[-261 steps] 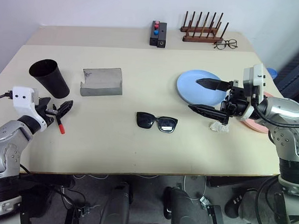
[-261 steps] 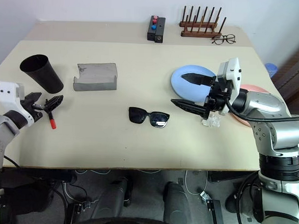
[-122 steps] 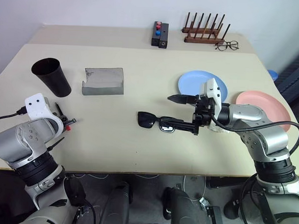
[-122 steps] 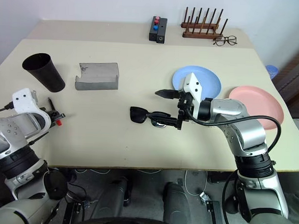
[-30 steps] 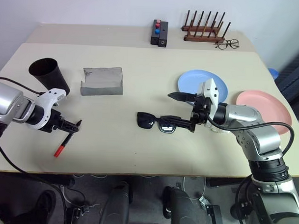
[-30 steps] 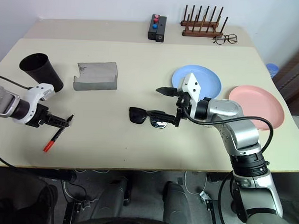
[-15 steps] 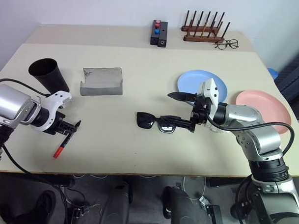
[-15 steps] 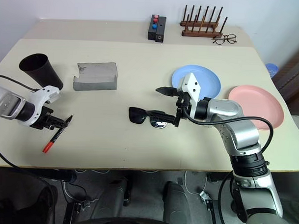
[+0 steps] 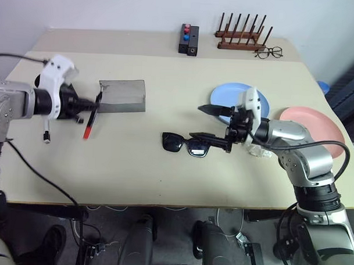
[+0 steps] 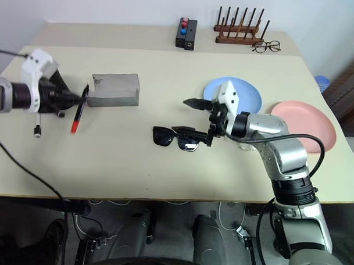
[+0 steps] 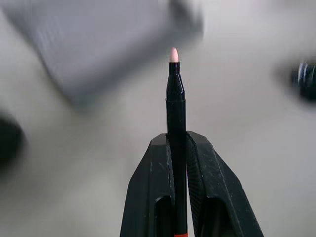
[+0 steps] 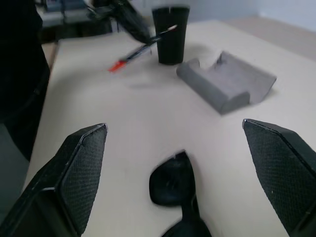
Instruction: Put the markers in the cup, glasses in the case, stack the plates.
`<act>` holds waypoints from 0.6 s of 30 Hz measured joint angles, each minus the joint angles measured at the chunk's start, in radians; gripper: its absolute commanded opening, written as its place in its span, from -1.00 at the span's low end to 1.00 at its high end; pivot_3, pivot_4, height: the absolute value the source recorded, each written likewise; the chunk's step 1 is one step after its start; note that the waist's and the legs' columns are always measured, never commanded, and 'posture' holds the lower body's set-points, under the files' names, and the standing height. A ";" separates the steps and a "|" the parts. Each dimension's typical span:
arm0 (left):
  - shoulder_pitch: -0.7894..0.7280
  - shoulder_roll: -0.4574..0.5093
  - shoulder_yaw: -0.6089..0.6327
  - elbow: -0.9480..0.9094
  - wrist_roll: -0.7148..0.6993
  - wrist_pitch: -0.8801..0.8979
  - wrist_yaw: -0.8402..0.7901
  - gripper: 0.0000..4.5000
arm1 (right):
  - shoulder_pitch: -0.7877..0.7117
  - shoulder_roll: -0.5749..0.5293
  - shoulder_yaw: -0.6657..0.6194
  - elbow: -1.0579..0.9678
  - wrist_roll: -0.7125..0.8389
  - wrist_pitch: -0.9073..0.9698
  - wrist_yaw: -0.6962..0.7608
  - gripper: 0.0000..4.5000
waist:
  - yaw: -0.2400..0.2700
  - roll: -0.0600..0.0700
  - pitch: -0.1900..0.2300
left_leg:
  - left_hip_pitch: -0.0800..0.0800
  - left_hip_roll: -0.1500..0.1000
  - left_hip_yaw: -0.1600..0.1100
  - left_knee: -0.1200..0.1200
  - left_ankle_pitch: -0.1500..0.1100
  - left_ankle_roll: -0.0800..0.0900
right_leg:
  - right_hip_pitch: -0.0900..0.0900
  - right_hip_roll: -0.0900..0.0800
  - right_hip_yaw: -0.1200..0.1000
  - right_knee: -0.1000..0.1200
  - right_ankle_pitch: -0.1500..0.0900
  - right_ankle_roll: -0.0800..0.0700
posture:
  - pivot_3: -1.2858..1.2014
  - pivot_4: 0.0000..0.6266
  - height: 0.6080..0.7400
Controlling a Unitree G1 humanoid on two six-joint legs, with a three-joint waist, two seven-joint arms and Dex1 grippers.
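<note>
Marker (image 9: 91,119) is sitting clamped between the closed fingers (image 11: 207,173) of the left gripper (image 9: 89,111), held in the air above the tabletop (image 9: 135,166), its black end up beside the grey case (image 9: 121,96) and its red end hanging down. In the left wrist view its pale tip is pointing out past the fingertips. The black cup (image 12: 170,33) is standing behind that gripper, near the tabletop's left edge.

The right gripper (image 9: 207,123) is hovering with its fingers (image 12: 81,173) spread wide, both higher than the black sunglasses (image 9: 186,145), which are lying flat on the tabletop near the middle; the lower finger is not touching them. Just behind this gripper the light blue plate (image 9: 224,99) is resting on the tabletop, and the pink plate (image 9: 322,126) is lying beside it toward the right edge, the two not stacked.
</note>
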 measured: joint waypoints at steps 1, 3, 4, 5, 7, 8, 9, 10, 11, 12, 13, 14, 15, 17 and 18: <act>-0.003 -0.032 0.033 0.006 0.003 -0.048 0.025 -0.97 | -0.011 0.011 -0.020 0.001 0.028 0.006 0.000 1.00 | 0.000 0.000 0.000 | 0.000 0.000 0.000 0.000 0.000 0.000 | 0.000 0.000 0.000 0.000 0.001 0.001 | 0.03 -0.52 1.00; -0.013 -0.073 0.082 0.023 0.012 -0.132 0.063 -0.97 | -0.032 0.026 -0.050 0.000 0.070 0.007 0.000 1.00 | -0.001 0.000 0.000 | 0.000 0.000 0.000 0.001 0.000 0.000 | 0.000 0.000 0.000 0.001 0.001 0.002 | 0.03 -0.52 1.00; -0.021 -0.088 0.102 0.035 0.016 -0.172 0.074 -0.97 | -0.035 0.027 -0.062 0.000 0.080 0.007 0.001 1.00 | -0.001 0.000 0.000 | 0.000 0.000 0.000 0.001 0.000 0.000 | 0.000 0.000 0.000 0.001 0.001 0.002 | 0.03 -0.52 1.00; -0.035 -0.100 0.119 0.055 0.024 -0.212 0.084 -0.97 | -0.035 0.029 -0.073 0.001 0.090 0.006 0.002 1.00 | -0.001 0.000 0.000 | 0.000 0.000 0.000 0.001 0.000 0.000 | 0.000 0.000 0.000 0.001 0.001 0.002 | 0.03 -0.52 1.00; -0.065 -0.111 0.147 0.091 0.033 -0.271 0.101 -0.97 | -0.035 0.031 -0.077 0.001 0.097 0.003 0.005 1.00 | -0.001 0.000 0.000 | 0.000 0.000 0.000 0.001 0.000 0.000 | 0.000 0.000 0.000 0.002 0.001 0.002 | 0.03 -0.52 1.00; -0.084 -0.118 0.158 0.115 0.039 -0.307 0.107 -0.97 | -0.035 0.032 -0.077 0.001 0.098 0.002 0.005 1.00 | -0.001 0.000 0.000 | 0.000 0.000 0.000 0.001 0.000 0.000 | 0.000 0.000 0.000 0.002 0.001 0.002 | 0.03 -0.52 1.00; -0.109 -0.126 0.165 0.151 0.047 -0.350 0.111 -0.97 | -0.034 0.033 -0.077 0.001 0.097 -0.002 0.005 1.00 | -0.001 0.000 0.000 | 0.000 0.000 0.000 0.002 0.000 0.000 | 0.000 0.000 0.000 0.002 0.001 0.002 | 0.03 -0.52 1.00; -0.142 -0.138 0.181 0.202 0.057 -0.414 0.119 -0.97 | -0.034 0.037 -0.074 0.001 0.095 -0.009 0.005 1.00 | 0.000 0.000 0.000 | 0.000 0.000 0.000 0.002 0.000 0.000 | 0.000 0.000 0.000 0.002 0.001 0.002 | 0.03 -0.52 1.00; -0.166 -0.140 0.193 0.234 0.068 -0.458 0.125 -0.97 | -0.034 0.040 -0.072 0.001 0.093 -0.015 0.005 1.00 | -0.001 0.000 0.000 | 0.000 0.000 0.000 0.002 0.000 0.000 | 0.001 0.000 0.000 0.002 0.001 0.002 | 0.03 -0.52 1.00; -0.191 -0.143 0.202 0.271 0.074 -0.504 0.132 -0.97 | -0.033 0.042 -0.070 0.001 0.090 -0.017 0.006 1.00 | -0.001 0.000 0.000 | 0.000 0.000 0.000 0.003 0.000 0.000 | 0.001 0.000 0.000 0.002 0.001 0.002 | 0.03 -0.52 1.00; -0.223 -0.151 0.215 0.317 0.083 -0.558 0.146 -0.97 | -0.033 0.043 -0.068 0.001 0.089 -0.018 0.005 1.00 | 0.000 0.000 0.000 | 0.000 0.000 0.000 0.003 0.000 0.000 | 0.001 0.000 0.000 0.002 0.001 0.002 | 0.03 -0.52 1.00; -0.241 -0.152 0.227 0.348 0.091 -0.591 0.157 -0.97 | -0.033 0.044 -0.066 0.001 0.089 -0.018 0.005 1.00 | 0.000 0.000 0.000 | 0.000 0.000 0.000 0.003 0.000 0.000 | 0.001 0.000 0.000 0.002 0.001 0.002 | 0.03 -0.52 1.00; -0.267 -0.152 0.235 0.399 0.101 -0.648 0.167 -0.97 | -0.033 0.044 -0.065 0.001 0.087 -0.018 0.005 1.00 | -0.001 0.000 0.000 | 0.000 0.000 0.000 0.003 0.000 0.000 | 0.001 0.000 0.000 0.003 0.001 0.002 | 0.03 -0.52 1.00; -0.293 -0.152 0.254 0.474 0.124 -0.749 0.181 -0.97 | -0.033 0.044 -0.064 0.001 0.086 -0.019 0.005 1.00 | -0.001 0.000 0.000 | 0.000 0.000 0.000 0.003 0.000 0.000 | 0.001 0.000 0.000 0.003 0.001 0.002 | 0.03 -0.52 1.00; -0.296 -0.150 0.260 0.500 0.135 -0.785 0.184 -0.97 | -0.033 0.044 -0.064 0.001 0.086 -0.019 0.004 1.00 | -0.001 0.000 0.000 | 0.000 0.000 0.000 0.003 0.000 0.000 | 0.001 0.000 0.000 0.003 0.001 0.002 | 0.03 -0.52 1.00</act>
